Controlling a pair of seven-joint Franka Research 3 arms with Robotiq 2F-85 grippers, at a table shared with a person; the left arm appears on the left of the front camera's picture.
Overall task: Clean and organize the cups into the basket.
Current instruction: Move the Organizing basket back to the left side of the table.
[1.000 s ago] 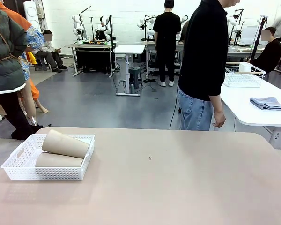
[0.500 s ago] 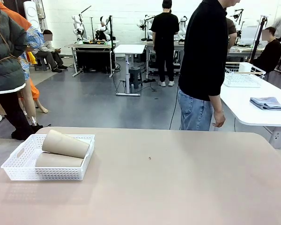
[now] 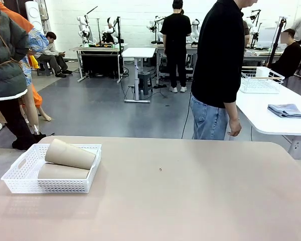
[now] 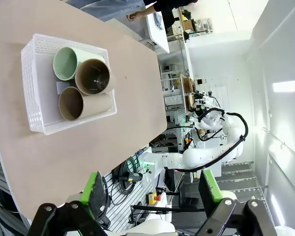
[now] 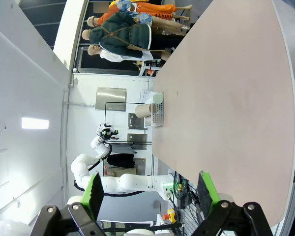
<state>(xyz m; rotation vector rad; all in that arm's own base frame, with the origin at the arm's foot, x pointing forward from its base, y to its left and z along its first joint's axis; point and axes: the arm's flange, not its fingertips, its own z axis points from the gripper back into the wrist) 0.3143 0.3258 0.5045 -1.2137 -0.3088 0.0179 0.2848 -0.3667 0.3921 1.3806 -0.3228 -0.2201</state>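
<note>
Both grippers are hanging wide open and empty, left gripper (image 4: 150,189) and right gripper (image 5: 150,189) above the beige table (image 3: 190,191). Two tan-brown tapered tumblers (image 4: 86,91) and one mint-green tumbler (image 4: 65,63) are lying stacked in the shallow white lattice plastic basket (image 3: 20,175) at the table's left.

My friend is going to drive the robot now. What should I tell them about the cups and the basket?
Left gripper: open, holding nothing, up off the table.
Right gripper: open, holding nothing, up off the table.
Basket: near the table's left edge.
Cups: all three lie on their sides in the basket, the green cup and one brown cup at the bottom, the other brown cup on top of them.
Done: the cups are all in.
Left: maybe nothing; the top cup sits tilted, so perhaps tidy it.
A person stands at the far side.
</note>
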